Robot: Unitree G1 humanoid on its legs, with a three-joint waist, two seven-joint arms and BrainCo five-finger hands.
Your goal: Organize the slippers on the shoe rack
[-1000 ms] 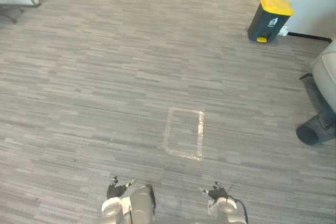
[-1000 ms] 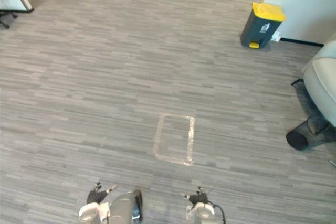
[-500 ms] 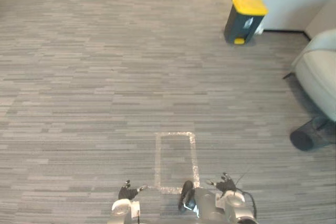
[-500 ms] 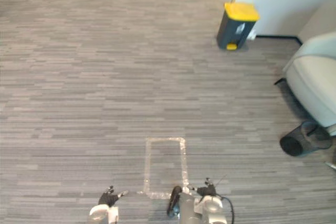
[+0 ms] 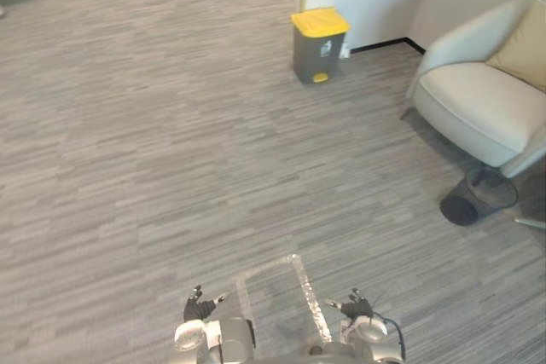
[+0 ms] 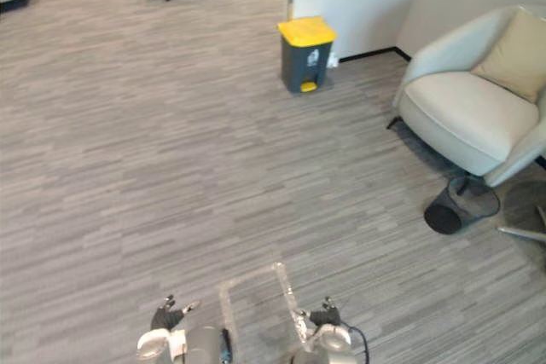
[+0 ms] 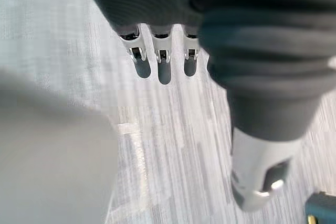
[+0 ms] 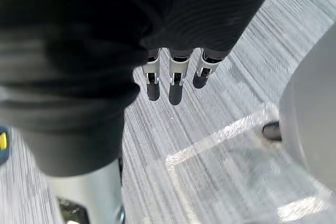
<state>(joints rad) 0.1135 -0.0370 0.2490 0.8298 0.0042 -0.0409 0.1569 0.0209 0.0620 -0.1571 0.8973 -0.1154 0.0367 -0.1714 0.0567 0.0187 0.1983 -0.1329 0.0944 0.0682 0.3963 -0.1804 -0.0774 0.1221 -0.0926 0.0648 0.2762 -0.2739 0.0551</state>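
Slippers and rack: whereabouts cannot be told. The 2 hands, left hand (image 5: 198, 306) and right hand (image 5: 354, 306), hang low by a tape outline (image 5: 280, 300), fingers (image 7: 164, 66) straight, slightly apart, holding nothing. Risk: a search veering right could clip the armchair (image 5: 478, 100) or basket (image 5: 465, 206).
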